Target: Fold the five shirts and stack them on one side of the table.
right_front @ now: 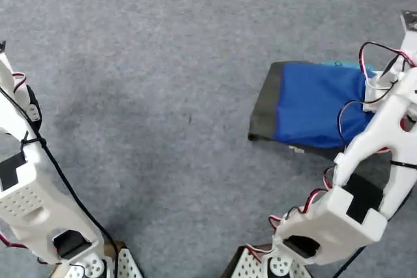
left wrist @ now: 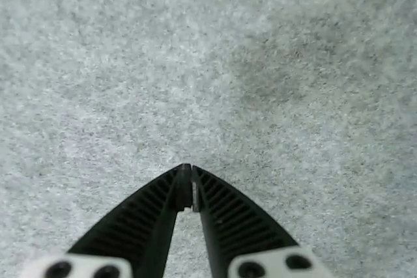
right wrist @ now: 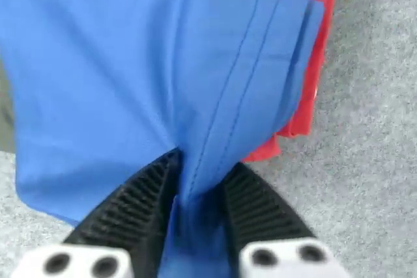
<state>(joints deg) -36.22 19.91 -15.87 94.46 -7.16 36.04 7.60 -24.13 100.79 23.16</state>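
Right wrist view: blue shirt (right wrist: 130, 63) between jaws

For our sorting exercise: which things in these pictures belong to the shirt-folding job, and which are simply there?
Belongs to the job: blue shirt; dark grey shirt under it; red shirt; right pincer, slightly open around the blue shirt; left pincer, shut.

Simply there: grey table cover; arm wires.
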